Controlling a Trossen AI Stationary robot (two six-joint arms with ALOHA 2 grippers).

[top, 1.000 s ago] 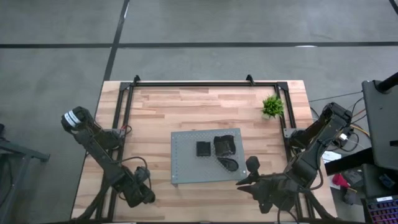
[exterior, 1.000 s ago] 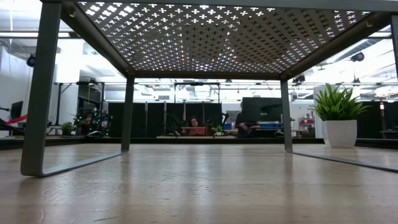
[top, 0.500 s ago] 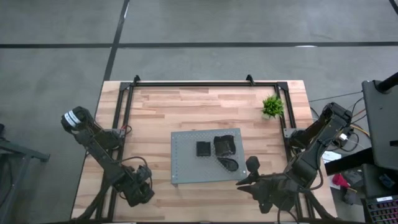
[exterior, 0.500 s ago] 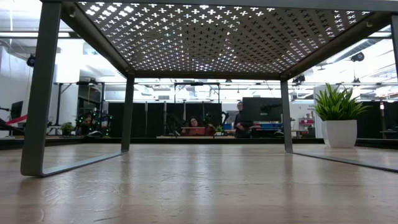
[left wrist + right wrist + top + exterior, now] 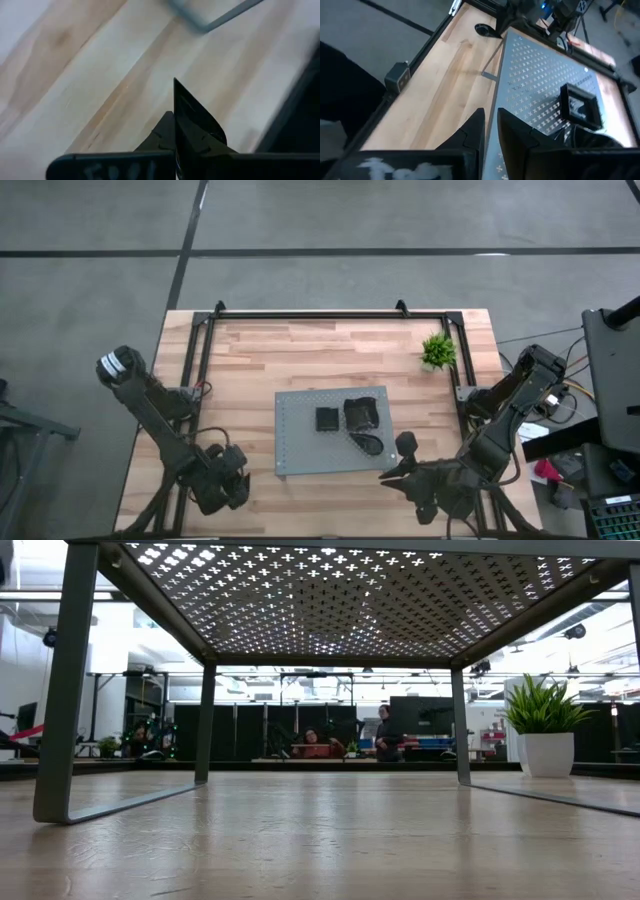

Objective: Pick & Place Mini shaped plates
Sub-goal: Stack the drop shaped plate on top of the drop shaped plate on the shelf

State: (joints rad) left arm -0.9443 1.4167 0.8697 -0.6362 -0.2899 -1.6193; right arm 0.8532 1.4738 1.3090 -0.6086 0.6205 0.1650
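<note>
Three mini shaped plates, all black, lie on the grey perforated board [image 5: 300, 445]: a square one [image 5: 327, 419], a wavy-edged one [image 5: 362, 413] and a teardrop one [image 5: 369, 444]. My left gripper [image 5: 232, 477] hangs over bare wood near the table's near left corner, left of the board. Its fingers [image 5: 173, 100] are shut with nothing between them. My right gripper [image 5: 388, 475] hovers at the board's near right corner, close to the teardrop plate. Its fingers [image 5: 490, 112] stand a narrow gap apart and hold nothing. The square plate [image 5: 580, 105] shows beyond them.
The board is a raised shelf on metal legs [image 5: 62, 690]. A small potted plant [image 5: 438, 350] stands on the table at the far right. A black rail frame [image 5: 320, 314] runs along the table's far and side edges. People sit far behind the table [image 5: 318, 743].
My left gripper has risen a little over the table's near left corner and its wrist has rolled. The plates and my right arm have kept still.
</note>
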